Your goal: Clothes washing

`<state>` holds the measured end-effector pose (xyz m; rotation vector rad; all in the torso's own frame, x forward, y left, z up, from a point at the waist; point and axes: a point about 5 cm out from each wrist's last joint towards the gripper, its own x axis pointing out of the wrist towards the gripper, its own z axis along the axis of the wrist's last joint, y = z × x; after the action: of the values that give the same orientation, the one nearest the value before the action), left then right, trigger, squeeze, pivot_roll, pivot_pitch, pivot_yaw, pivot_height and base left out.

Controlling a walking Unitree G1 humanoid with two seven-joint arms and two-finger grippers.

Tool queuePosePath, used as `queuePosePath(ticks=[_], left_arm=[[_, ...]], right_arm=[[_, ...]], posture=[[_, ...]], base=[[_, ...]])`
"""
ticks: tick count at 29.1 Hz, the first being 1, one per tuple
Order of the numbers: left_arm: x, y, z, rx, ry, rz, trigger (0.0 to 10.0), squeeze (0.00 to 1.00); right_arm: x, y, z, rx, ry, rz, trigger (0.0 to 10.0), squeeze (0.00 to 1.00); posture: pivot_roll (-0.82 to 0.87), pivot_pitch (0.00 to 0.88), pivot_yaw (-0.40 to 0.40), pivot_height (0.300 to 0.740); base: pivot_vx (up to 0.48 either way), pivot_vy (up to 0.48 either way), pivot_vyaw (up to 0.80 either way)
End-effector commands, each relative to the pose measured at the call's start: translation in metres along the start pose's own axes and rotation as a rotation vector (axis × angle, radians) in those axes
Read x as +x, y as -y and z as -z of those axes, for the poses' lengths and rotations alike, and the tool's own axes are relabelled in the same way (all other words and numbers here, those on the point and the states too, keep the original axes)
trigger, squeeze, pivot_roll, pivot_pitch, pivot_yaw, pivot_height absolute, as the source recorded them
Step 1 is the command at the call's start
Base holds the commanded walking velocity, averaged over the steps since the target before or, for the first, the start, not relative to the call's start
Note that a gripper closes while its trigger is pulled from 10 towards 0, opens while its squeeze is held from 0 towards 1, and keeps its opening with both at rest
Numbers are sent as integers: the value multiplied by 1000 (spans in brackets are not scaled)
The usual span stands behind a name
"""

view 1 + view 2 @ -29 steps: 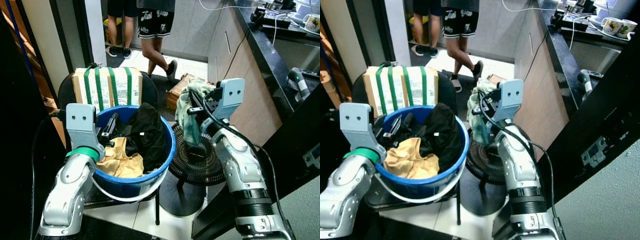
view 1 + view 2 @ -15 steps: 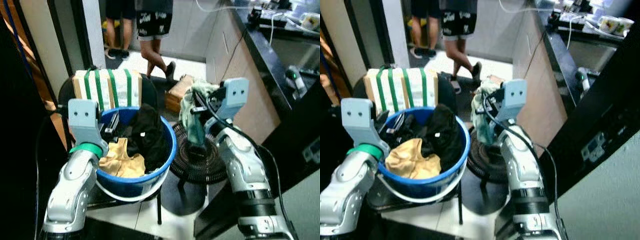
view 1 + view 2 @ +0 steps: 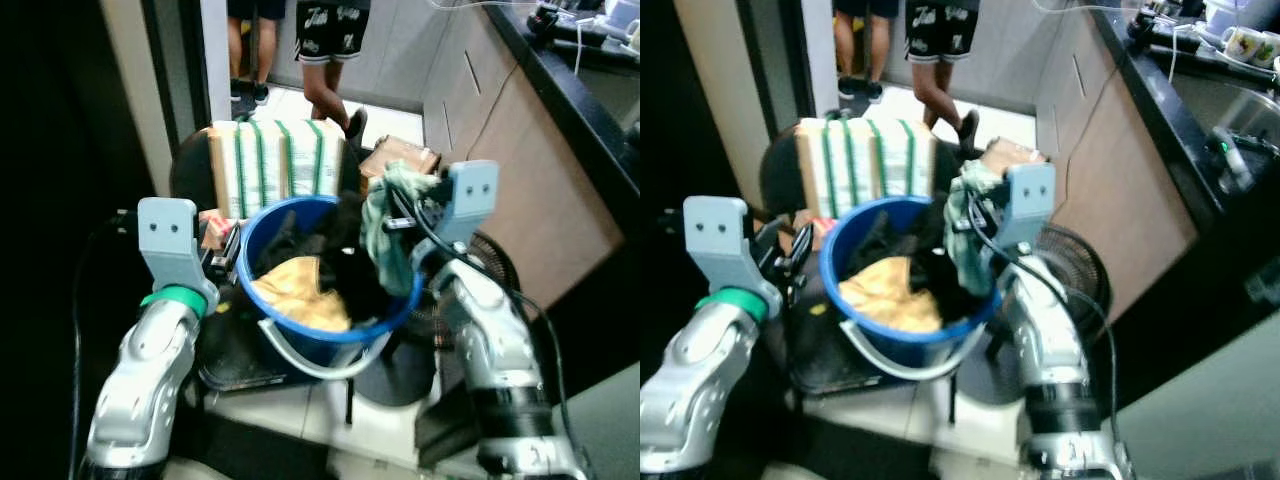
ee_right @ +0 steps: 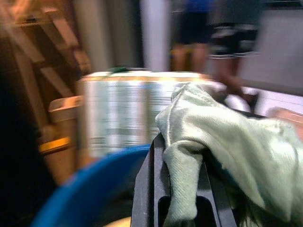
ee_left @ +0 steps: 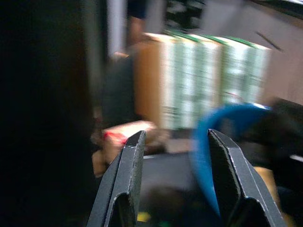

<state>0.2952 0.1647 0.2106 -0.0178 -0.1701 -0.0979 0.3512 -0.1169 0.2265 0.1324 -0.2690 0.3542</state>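
My right pincer (image 3: 392, 222) is clenched on a pale green cloth (image 3: 383, 240), and the cloth hangs down just over the far right edge of the blue bucket (image 3: 330, 330). My left pincer (image 5: 173, 179) has its fingers spread apart and grips nothing; it sits just beside the bucket's left side, near a little red and white packet (image 5: 124, 137).

The bucket stands on a dark chair (image 3: 250, 345) and has a yellow cloth (image 3: 300, 295) and black clothes (image 3: 355, 275) in it. Behind it is a cardboard box with green straps (image 3: 275, 165). A round fan (image 3: 1080, 265) is on the floor to the right, and the dark bench (image 3: 580, 80) runs along the right side. A person's legs (image 3: 325, 60) are far back.

I think my job now is to get this green cloth fully over the bucket or clear of it. To do it well I should keep my grip tight, because the cloth is floppy and only pinched at the top. I should lift it high so the hanging end does not catch the rim or drag the black clothes out
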Motion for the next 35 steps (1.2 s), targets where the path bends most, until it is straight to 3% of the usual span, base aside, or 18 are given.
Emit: queuePosePath(ticks=[1, 4, 19, 24, 28, 30, 35], left_arm=[[-3, 3, 2, -16, 0, 22, 10000, 0], [-3, 1, 2, -66, 10, -6, 10000, 0], [-2, 0, 3, -56, 15, -2, 10000, 0], [0, -7, 15, -46, -30, -92, 10000, 0], [2, -7, 13, -9, 53, -116, 10000, 0], [6, 3, 11, -64, 64, -55, 10000, 0], [15, 11, 3, 9, 147, -15, 10000, 0]], right_arm=[[-2, 4, -2, 2, 2, 13, 10000, 0], [-2, 4, -1, 3, 1, 11, 10000, 0], [0, 0, -1, 1, 4, 2, 10000, 0], [1, 12, 3, -39, -36, 66, 10000, 0], [-2, 16, 5, -46, -41, 84, 10000, 0], [-6, 22, 10, -65, -50, 106, 10000, 0], [-16, 30, 16, -71, -48, 172, 10000, 0]], posture=[[73, 56, -72, 740], [74, 55, -74, 740], [76, 33, -84, 740], [76, 24, -88, 740], [75, 13, -87, 740], [90, 1, -75, 740], [104, 0, 0, 740]], base=[[0, -480, 0], [0, -160, 0], [0, 0, 0], [0, 0, -599], [0, 0, -800], [0, 0, -800], [0, 0, -800]])
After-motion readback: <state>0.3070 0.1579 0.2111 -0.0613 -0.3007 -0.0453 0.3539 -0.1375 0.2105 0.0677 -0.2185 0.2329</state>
